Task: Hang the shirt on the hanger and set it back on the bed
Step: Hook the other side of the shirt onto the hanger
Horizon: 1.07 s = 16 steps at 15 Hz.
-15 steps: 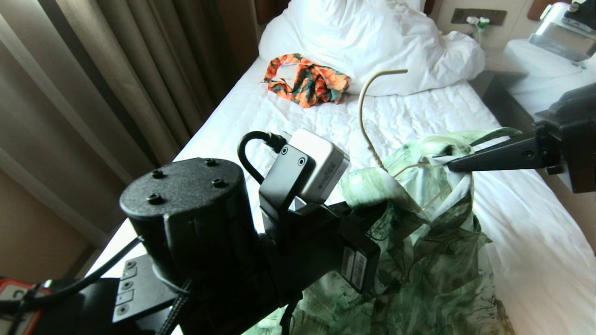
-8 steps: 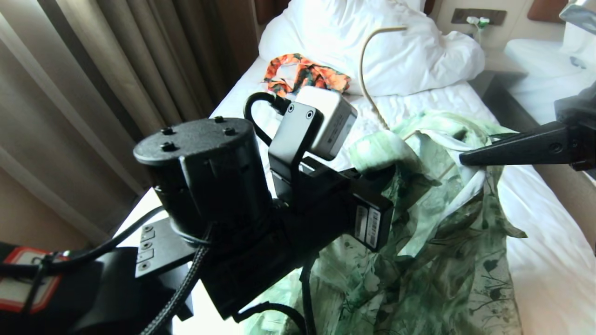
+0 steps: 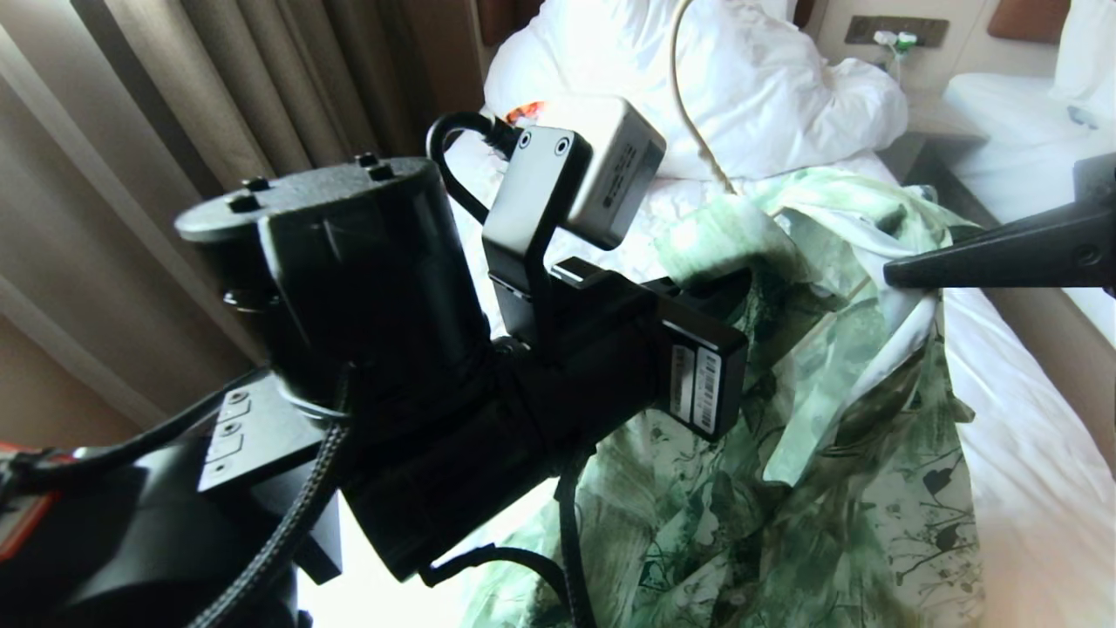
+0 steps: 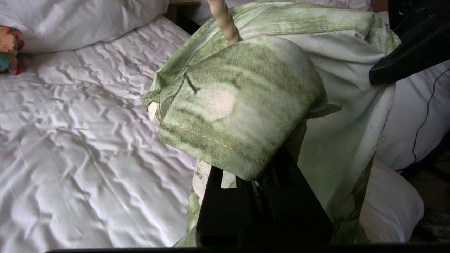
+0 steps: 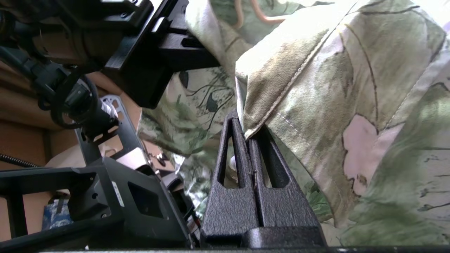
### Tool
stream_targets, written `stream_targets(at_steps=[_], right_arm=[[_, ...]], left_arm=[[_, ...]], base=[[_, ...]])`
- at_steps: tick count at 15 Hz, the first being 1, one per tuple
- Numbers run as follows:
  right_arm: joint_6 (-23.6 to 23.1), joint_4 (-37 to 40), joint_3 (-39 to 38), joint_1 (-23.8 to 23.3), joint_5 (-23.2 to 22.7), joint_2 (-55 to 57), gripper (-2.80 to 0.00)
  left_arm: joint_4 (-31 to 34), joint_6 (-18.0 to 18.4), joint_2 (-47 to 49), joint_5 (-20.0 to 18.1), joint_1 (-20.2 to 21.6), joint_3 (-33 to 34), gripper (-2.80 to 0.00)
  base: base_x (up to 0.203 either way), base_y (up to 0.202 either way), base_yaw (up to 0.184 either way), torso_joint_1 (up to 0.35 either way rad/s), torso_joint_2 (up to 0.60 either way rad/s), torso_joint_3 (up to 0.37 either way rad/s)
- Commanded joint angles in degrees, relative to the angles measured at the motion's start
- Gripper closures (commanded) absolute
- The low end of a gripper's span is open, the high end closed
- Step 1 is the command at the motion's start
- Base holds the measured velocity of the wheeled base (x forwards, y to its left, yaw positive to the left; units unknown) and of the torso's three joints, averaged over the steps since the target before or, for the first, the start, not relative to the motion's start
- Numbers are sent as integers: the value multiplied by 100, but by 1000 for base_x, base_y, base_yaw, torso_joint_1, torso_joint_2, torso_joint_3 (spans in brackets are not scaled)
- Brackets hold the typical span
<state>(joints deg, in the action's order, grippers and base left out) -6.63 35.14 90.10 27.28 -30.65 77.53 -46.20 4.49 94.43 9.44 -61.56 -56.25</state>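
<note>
Shirt (image 3: 837, 419), green leaf print, is up off the bed (image 3: 1003, 436), strung between both grippers w/ its lower part draping down toward the sheet below them. Hanger (image 3: 689, 96) sits inside it: cream hook pokes up out of the collar, just above the L gripper's tips; a bit of wire also shows through the cloth in the R wrist view.

L gripper (image 4: 262, 168): fingers pressed together, buried under a fold of shirt shoulder. Cloth wraps over the tips, so prob. pinching cloth there, maybe the hanger's shoulder too; can't tell which.

R gripper (image 5: 248, 131): fingers pressed together, nipping a hemmed edge of the shirt right at the tips, pulling it sideways away from the L gripper. Likely reason: hold the opening spread so the cloth seats over the hanger's far arm.

Beyond the L gripper: white pillows (image 3: 724, 78) at the head of the bed, orange patterned garment (image 4: 8, 44) beside them, curtain (image 3: 174, 113) off to its outer side.
</note>
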Motion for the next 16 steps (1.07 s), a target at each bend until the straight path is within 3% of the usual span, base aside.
stream_targets(at_steps=[1,4,9,10,12,16], right_arm=[[-5,-23,8,19,-20,-10,0],[-1,-133,-30,23,-249,8,0],[-17,-147,-116,23,-240,-10,0],[-20,-147,-105,23,-240,-10,-280],[16,-143,-51,23,-222,-10,-280],[527,-124,412,6,-202,-82,-280]], left_arm=[[-22,8,-170,6,-22,-20,0],[-12,0,-312,6,-23,17,0],[-20,8,-400,6,-23,7,0],[-20,25,-441,6,-23,0,0],[-20,70,-478,6,-23,0,0],[-12,70,-540,-3,-23,26,0]], base=[[0,0,0,0,0,0],[0,0,0,0,0,0],[0,0,0,0,0,0],[0,0,0,0,0,0],[0,0,0,0,0,0],[0,0,0,0,0,0]])
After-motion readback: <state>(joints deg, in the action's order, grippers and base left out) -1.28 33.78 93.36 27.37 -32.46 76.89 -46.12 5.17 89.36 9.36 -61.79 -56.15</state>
